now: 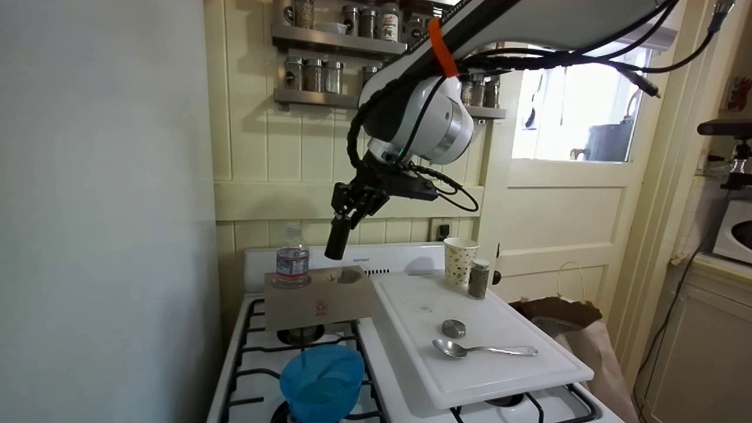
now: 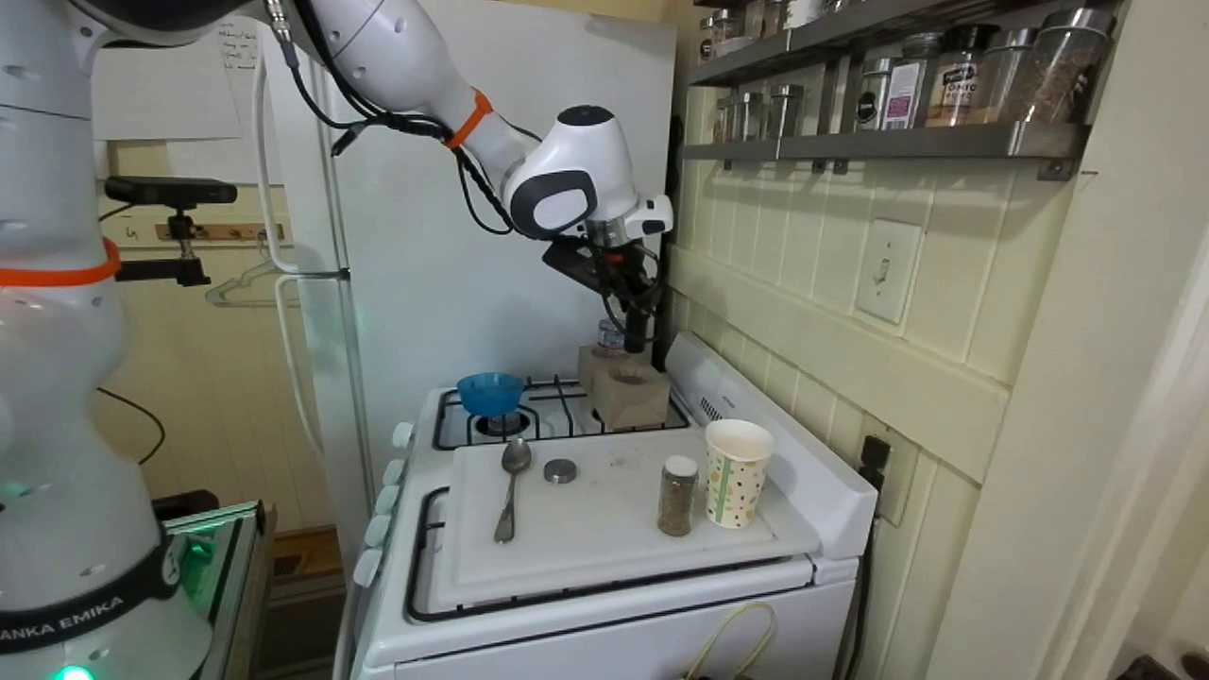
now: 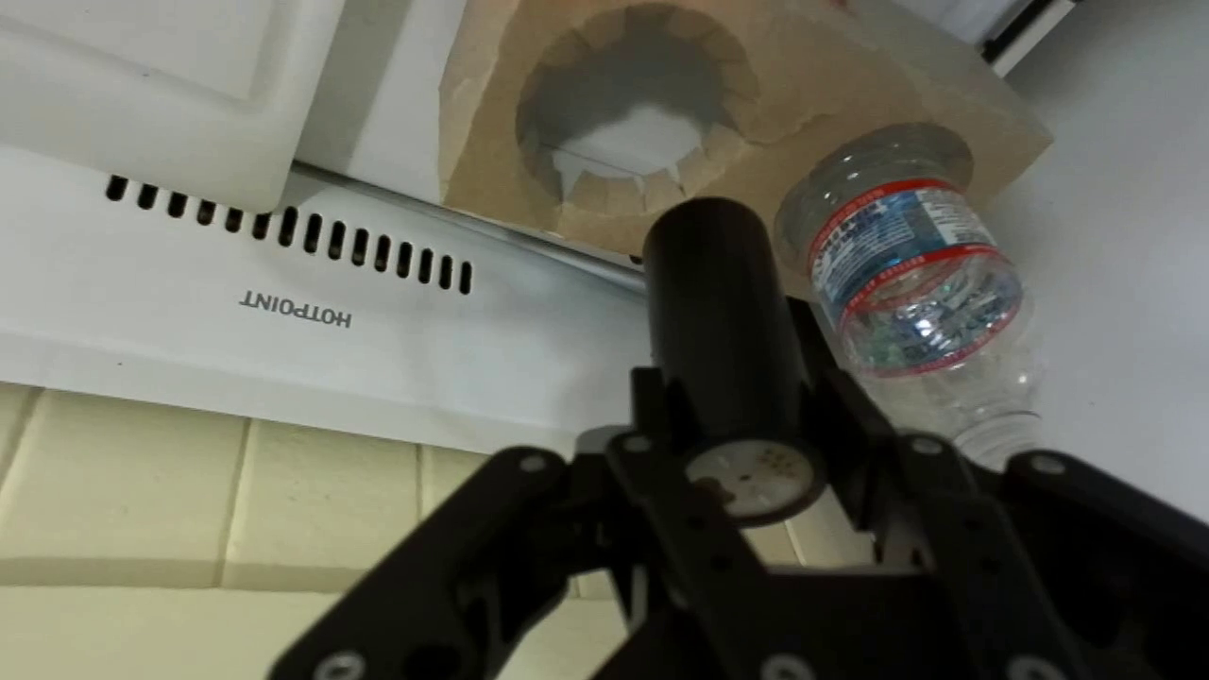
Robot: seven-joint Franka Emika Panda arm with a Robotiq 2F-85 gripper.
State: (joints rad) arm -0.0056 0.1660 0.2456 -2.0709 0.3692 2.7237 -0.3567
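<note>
Hand (image 3: 741, 406) clamped round black cylinder (image 3: 720, 302) | stove panel (image 3: 378, 359): HOTPOINT | arm base (image 2: 94, 619): "ANKA EMIKA" | bottle label (image 3: 902, 264): illegible

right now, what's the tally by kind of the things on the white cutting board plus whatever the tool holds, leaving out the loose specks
Paper cup: 1
Spice jar: 1
Metal lid: 1
Spoon: 1
Black cylinder, held in the tool: 1
Total: 5
</note>
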